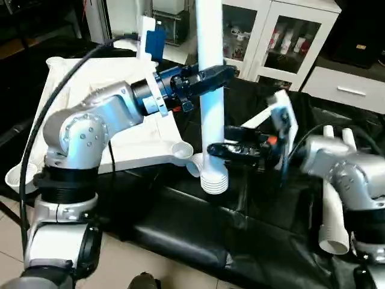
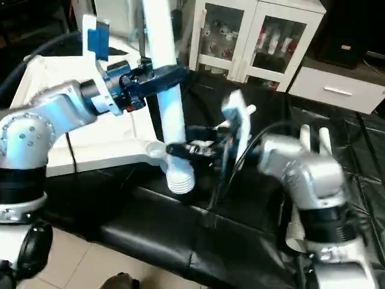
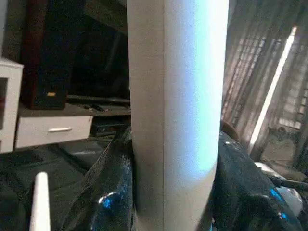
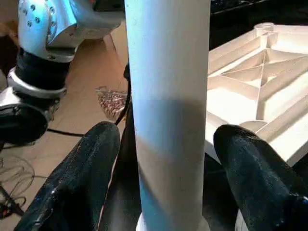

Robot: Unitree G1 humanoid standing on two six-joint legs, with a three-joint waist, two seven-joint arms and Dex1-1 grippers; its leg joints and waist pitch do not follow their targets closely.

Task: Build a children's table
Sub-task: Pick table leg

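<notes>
The children's table top (image 1: 90,90) lies upside down on the left, ribbed underside up, with a round corner socket (image 1: 182,149) at its near right corner. A white tube leg (image 1: 210,36) stands upright just right of that socket, and its ribbed lower end (image 1: 215,180) hangs beside and a little below the socket. My left gripper (image 1: 216,77) is shut on the leg's upper part, and the fingers (image 3: 113,192) press both its sides. My right gripper (image 1: 215,150) is open around the lower part. Its fingers (image 4: 91,168) stand apart from the tube.
Two more white legs (image 1: 334,205) lie by my right arm on the black cover (image 1: 240,241). A white cabinet with glass doors (image 1: 283,36) stands behind. A cable (image 1: 36,138) loops over my left arm. Tiled floor shows at the near left.
</notes>
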